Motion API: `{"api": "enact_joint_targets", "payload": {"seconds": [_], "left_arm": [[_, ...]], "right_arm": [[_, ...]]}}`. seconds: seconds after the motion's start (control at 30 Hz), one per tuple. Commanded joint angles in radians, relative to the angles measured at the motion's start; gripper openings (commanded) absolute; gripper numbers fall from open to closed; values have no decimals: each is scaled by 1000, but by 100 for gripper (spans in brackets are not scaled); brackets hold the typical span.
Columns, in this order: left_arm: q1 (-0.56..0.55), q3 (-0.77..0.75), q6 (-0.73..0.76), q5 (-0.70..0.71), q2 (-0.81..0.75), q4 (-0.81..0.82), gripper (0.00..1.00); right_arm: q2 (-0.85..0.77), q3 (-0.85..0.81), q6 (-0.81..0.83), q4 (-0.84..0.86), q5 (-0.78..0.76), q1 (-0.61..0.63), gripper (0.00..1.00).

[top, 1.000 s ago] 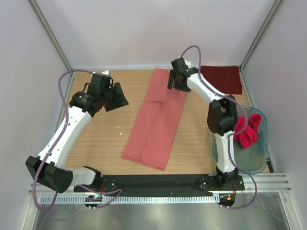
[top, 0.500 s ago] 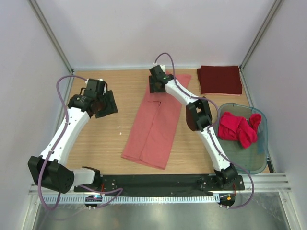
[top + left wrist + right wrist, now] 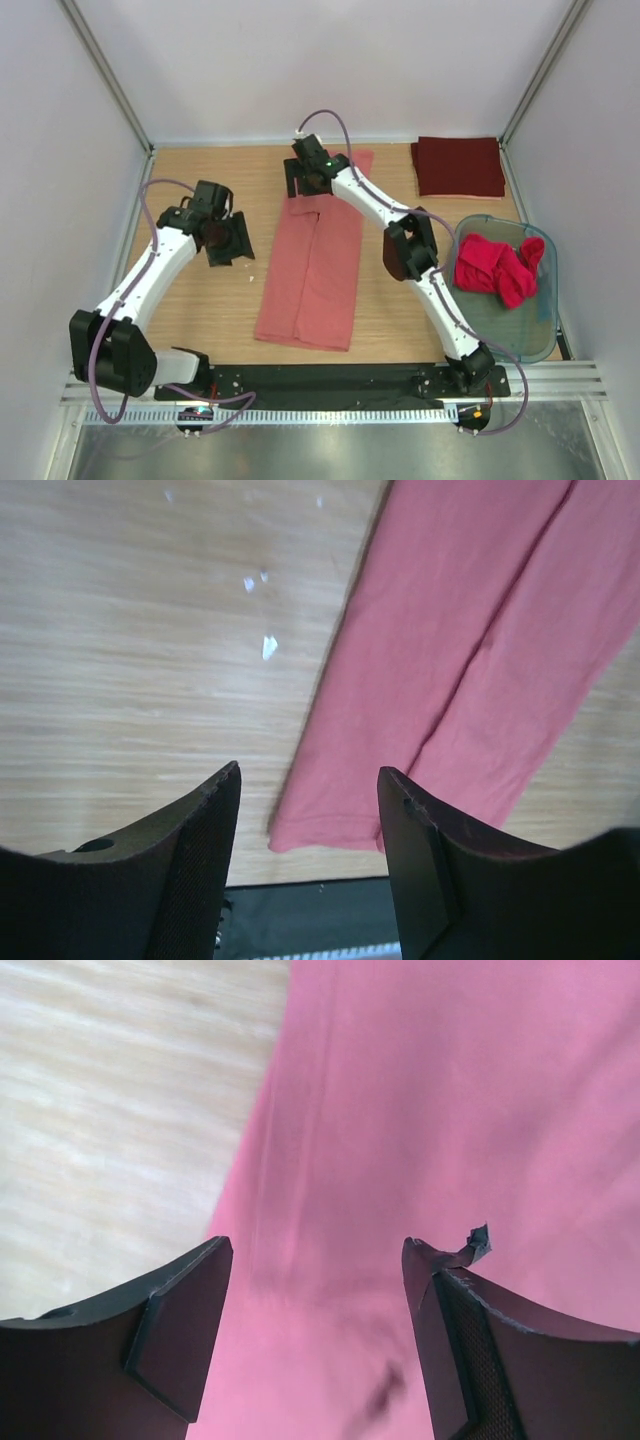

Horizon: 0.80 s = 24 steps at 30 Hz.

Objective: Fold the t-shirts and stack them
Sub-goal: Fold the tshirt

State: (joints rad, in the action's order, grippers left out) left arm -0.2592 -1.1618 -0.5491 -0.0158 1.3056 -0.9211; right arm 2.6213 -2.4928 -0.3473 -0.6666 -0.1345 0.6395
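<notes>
A salmon-pink t-shirt (image 3: 312, 265) lies folded lengthwise into a long strip down the middle of the table; it also shows in the left wrist view (image 3: 450, 650) and fills the right wrist view (image 3: 420, 1110). My right gripper (image 3: 305, 180) is open and empty, over the shirt's far left end. My left gripper (image 3: 228, 238) is open and empty, over bare wood left of the shirt. A dark maroon t-shirt (image 3: 458, 167) lies folded at the far right. A brighter red-pink t-shirt (image 3: 495, 268) lies crumpled in the tub.
A translucent greenish plastic tub (image 3: 535, 325) stands at the right edge. A black strip (image 3: 330, 378) runs along the near edge by the arm bases. Small white flecks (image 3: 262, 645) lie on the wood. White walls enclose the table.
My right gripper has swung left from near the maroon shirt to the far left end of the salmon shirt. My left gripper has moved nearer. The shirt's far end shifted left.
</notes>
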Motion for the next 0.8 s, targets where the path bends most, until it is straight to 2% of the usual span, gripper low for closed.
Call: {"api": "enact_joint_targets", "payload": {"seconds": [0.0, 0.03, 0.07, 0.13, 0.17, 0.2, 0.23, 0.27, 0.33, 0.37, 0.43, 0.47, 0.57, 0.77], "left_arm": [[3, 91, -58, -156, 32, 36, 58], [5, 114, -70, -171, 35, 68, 58], [5, 158, -81, -185, 38, 80, 58], [5, 186, -98, -214, 43, 91, 58], [3, 206, -101, -217, 46, 91, 59], [3, 218, -103, -222, 44, 91, 59], [2, 229, -104, -220, 43, 91, 59], [3, 238, -104, -223, 43, 90, 59], [2, 277, -110, -255, 46, 97, 59], [2, 292, -115, -262, 47, 102, 59], [3, 339, -129, -277, 43, 122, 59], [3, 355, -132, -279, 40, 129, 59], [-5, 419, -162, -283, 24, 151, 59], [-26, 481, -230, -260, 18, 172, 57]], "right_arm": [[-300, 81, -27, -106, 33, -34, 77], [-352, 136, -35, -137, 53, -40, 77], [-400, 264, -45, -148, 70, -46, 78], [-567, 427, -85, -137, 159, -64, 78], [-619, 600, -93, -122, 194, -67, 78], [-729, 680, -110, -105, 270, -67, 78], [-775, 759, -123, -81, 297, -66, 78], [-834, 916, -146, -61, 324, -64, 78], [-987, 1073, -205, 11, 395, -64, 78], [-1032, 1210, -223, 33, 418, -64, 78], [-1157, 1342, -274, 102, 491, -64, 78], [-1190, 1458, -288, 125, 513, -60, 77], [-1303, 1647, -364, 211, 581, -52, 75], [-1457, 1907, -510, 360, 589, -34, 73]]}}
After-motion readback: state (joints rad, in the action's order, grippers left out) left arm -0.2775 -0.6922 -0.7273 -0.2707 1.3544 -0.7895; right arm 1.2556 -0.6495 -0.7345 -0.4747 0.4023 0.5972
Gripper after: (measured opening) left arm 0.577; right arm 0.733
